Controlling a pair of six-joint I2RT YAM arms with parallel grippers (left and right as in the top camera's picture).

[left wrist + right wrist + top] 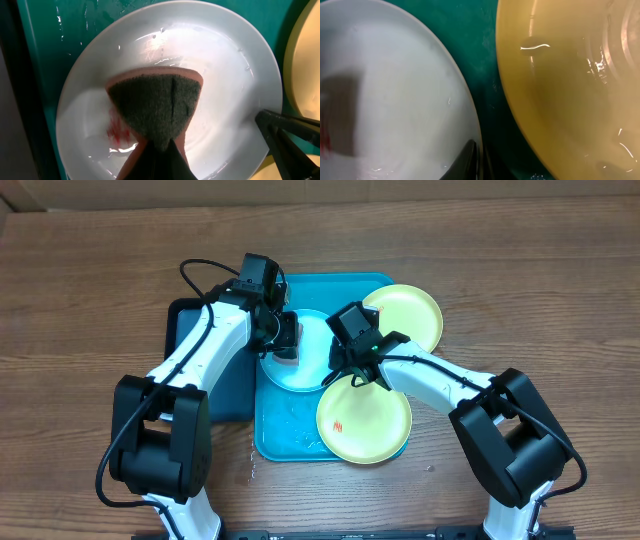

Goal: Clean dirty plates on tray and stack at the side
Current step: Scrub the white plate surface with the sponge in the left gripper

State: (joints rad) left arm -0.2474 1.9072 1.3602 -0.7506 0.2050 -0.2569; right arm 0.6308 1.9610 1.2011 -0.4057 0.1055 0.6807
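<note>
The turquoise tray (pixel 275 435) holds three plates. On the light blue plate (pixel 310 370) my left gripper (pixel 286 340) is shut on an orange sponge with a dark green pad (pixel 155 107), pressed flat on the wet plate (pixel 225 75). A red smear (pixel 117 131) lies beside the sponge. At that plate's right rim my right gripper (pixel 342 370) is shut, one finger (pixel 465 162) over the plate (pixel 395 90) and the other under its edge. One yellow-green plate (pixel 403 317) sits at the tray's back right. The other (pixel 364 420), at the front right, carries a small red smear.
A smaller dark navy tray (pixel 190 330) lies left of the turquoise one, under my left arm. Water drops glisten on the tray floor (pixel 290 425). Both yellow-green plates overhang the tray's right rim. Brown wooden table (pixel 80 300) surrounds everything.
</note>
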